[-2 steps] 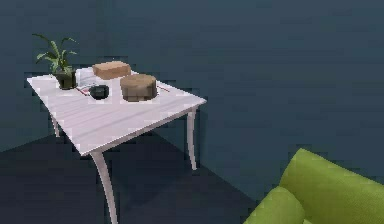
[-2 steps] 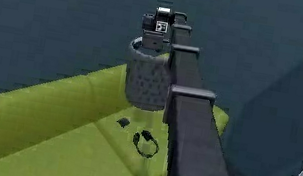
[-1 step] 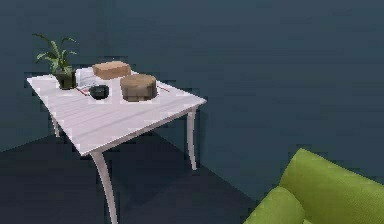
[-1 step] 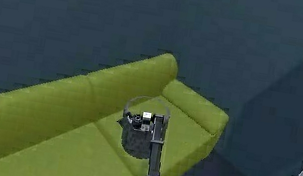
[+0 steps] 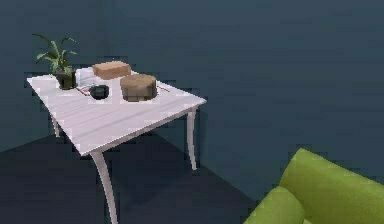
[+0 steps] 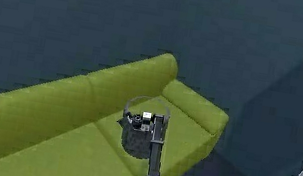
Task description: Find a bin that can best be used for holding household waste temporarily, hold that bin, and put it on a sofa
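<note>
Extending above the olive-green upholstered sofa [image 6: 64, 113], the dark arm [image 6: 155, 166] meets a dark cylindrical bin [image 6: 134, 142] at its seat. Whether the fingers [image 6: 140, 122] hold it cannot be told.

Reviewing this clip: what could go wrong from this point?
The bin is at the fingers over the sofa seat; it might tip or roll off. Whether it's held or resting can't be told, so pulling the arm back may drag it.
</note>
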{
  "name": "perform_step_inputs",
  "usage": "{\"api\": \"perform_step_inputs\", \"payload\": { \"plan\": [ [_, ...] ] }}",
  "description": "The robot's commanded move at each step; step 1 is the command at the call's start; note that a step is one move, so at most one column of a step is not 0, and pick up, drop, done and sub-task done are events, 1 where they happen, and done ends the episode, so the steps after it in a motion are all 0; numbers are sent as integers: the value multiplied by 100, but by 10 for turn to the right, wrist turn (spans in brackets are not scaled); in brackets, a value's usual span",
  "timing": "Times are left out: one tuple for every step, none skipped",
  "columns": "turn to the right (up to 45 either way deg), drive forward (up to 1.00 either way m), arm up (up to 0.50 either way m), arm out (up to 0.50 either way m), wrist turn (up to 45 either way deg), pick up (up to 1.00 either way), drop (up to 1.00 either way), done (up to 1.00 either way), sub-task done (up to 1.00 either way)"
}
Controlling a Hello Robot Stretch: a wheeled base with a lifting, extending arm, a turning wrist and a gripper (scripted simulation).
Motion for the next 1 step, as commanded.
{"api": "perform_step_inputs", "payload": {
  "plan": [
    [0, 0, 0, 0, 0, 0, 100, 0, 0]
  ]
}}
